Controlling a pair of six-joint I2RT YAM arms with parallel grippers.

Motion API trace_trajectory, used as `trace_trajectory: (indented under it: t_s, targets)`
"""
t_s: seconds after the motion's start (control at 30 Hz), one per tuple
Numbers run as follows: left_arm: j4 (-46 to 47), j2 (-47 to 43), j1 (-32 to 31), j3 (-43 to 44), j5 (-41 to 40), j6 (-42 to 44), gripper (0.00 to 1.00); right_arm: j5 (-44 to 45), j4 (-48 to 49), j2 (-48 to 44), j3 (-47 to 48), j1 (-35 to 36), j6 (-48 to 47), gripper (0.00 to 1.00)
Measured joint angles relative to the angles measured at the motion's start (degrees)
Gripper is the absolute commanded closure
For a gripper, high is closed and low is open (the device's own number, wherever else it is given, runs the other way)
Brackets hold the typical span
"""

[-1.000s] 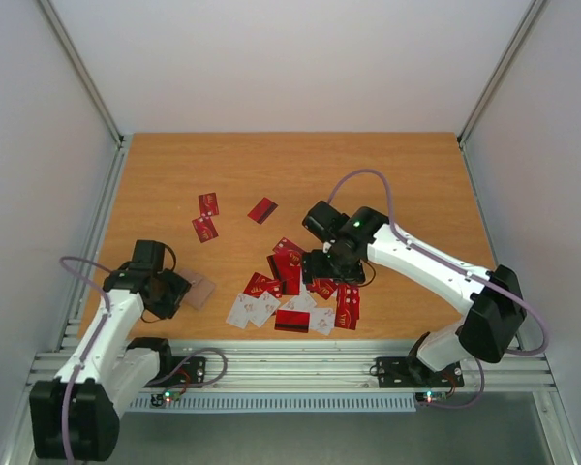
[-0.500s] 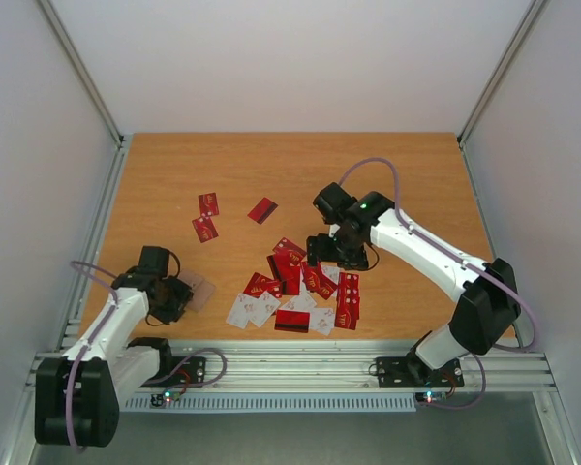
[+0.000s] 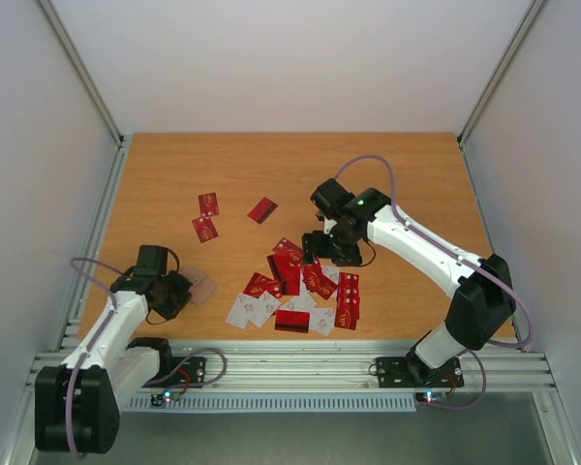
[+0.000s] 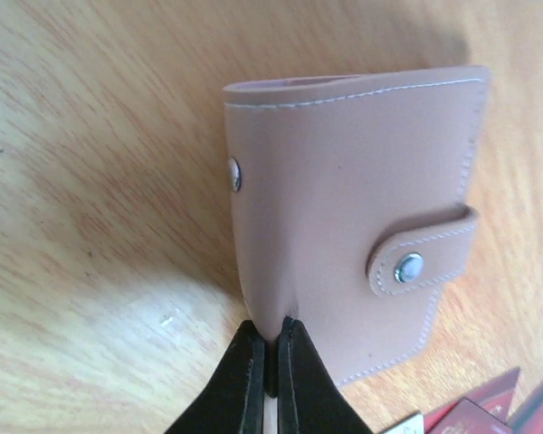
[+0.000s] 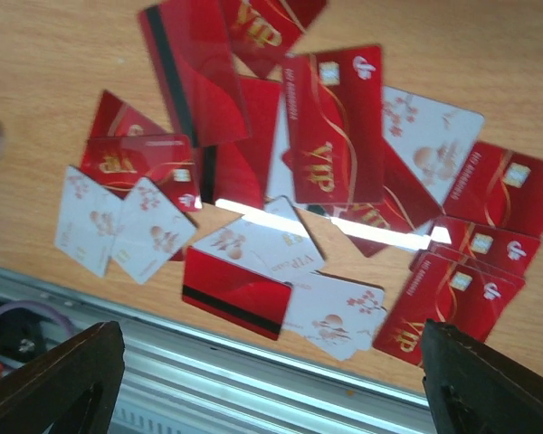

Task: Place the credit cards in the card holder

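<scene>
A wooden table [image 3: 416, 174] sits between white walls. The left gripper [image 4: 270, 357] is pinched tight on the near edge of the card holder [image 4: 344, 226], which stretches away ahead of its fingertips, closed with its strap snapped. The right gripper [image 5: 267, 348] hangs with jaws spread wide above the credit cards [image 5: 333, 127], which are scattered below and ahead of it.

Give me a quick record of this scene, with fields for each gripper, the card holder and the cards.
left gripper: shut, pinching one edge of the card holder
right gripper: open, holding nothing, above the pile of cards
card holder: closed, its strap snapped over the front
credit cards: loose overlapping pile on the table, red and white faces mixed; three red ones lie apart, farther back on the left
</scene>
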Motion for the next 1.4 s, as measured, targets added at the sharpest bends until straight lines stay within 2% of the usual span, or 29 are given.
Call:
trace_trajectory:
  t_s: [0.17, 0.43, 0.67, 0.87, 0.97, 1.4]
  targets:
    - [-3.43, -3.21, 0.0, 3.21, 0.9, 3.74, 1.0, -2.21, 0.74, 1.77, 4.68, 0.0, -2.34, 0.14]
    - [-7.65, -2.43, -0.44, 12.39, 5.6, 10.36, 1.0, -5.2, 1.03, 3.13, 11.1, 0.96, -6.25, 0.21]
    - [-8.04, 0.7, -6.36, 21.53, 10.64, 15.43, 1.0, -6.67, 0.55, 6.97, 19.26, 6.45, -8.55, 0.22]
    - [-8.0, 3.23, -10.58, 26.32, 14.58, 18.82, 1.0, -8.94, 0.35, 11.96, 25.35, 8.85, -6.84, 0.26]
    - [-8.0, 4.55, -11.45, 28.17, 16.28, 20.17, 1.0, -9.25, 0.26, 13.9, 27.5, 9.14, -5.22, 0.31]
    - [-8.17, 9.29, -19.74, 34.82, 18.51, 25.22, 1.0, -10.27, 0.31, 18.47, 30.34, 9.35, 0.5, 0.49]
